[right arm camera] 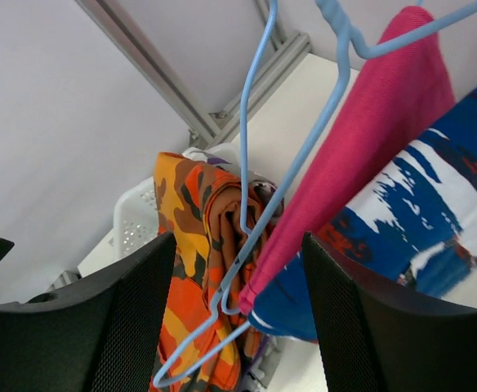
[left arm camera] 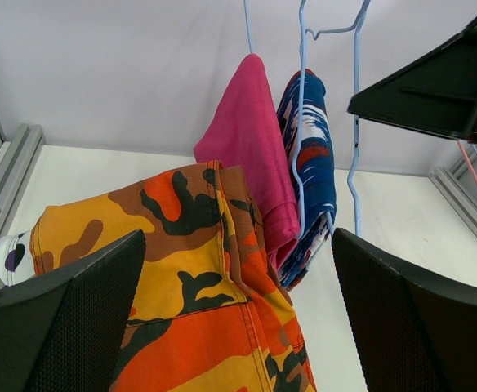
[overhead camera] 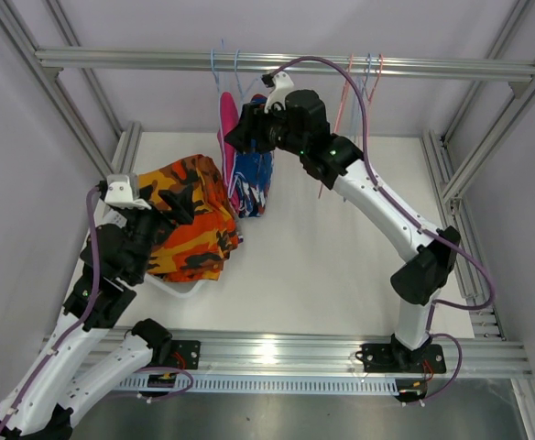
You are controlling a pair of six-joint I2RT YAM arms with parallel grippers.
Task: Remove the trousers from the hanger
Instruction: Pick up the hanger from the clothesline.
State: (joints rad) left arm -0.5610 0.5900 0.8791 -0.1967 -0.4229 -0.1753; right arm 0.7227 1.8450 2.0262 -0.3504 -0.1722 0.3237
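The pink trousers (left arm camera: 247, 139) and the blue-white-red patterned trousers (left arm camera: 312, 155) are draped side by side, touching, over light-blue wire hangers (left arm camera: 302, 114). These are hooked on the rail (overhead camera: 158, 60) above the table's (overhead camera: 322, 266) far edge, left of its middle. The pink pair is hung on the left, the patterned pair on the right. The orange trousers (overhead camera: 190, 220), marked with a dark camouflage pattern, are heaped in a white basket (overhead camera: 171, 288) at the table's left edge, just in front of the hanging pairs. A bit of white cloth with dark purple marks (left arm camera: 11, 255) is seen at the left side of the orange heap; more of it cannot be made out.

The right gripper (right arm camera: 238, 241) is held up at the hanging pairs, by the top of the patterned pair. Its fingers (right arm camera: 132, 327) are set apart, and the wire of one light-blue hanger is seen running between them without being pinched; nothing is gripped. The left gripper (left arm camera: 238, 245) is poised over the orange trousers with its fingers (left arm camera: 75, 318) spread wide, and nothing is clasped. Whether its pads touch the cloth cannot be told.

Further wire hangers (overhead camera: 348, 101), reddish and blue, are hung on the same rail to the right of the right arm.
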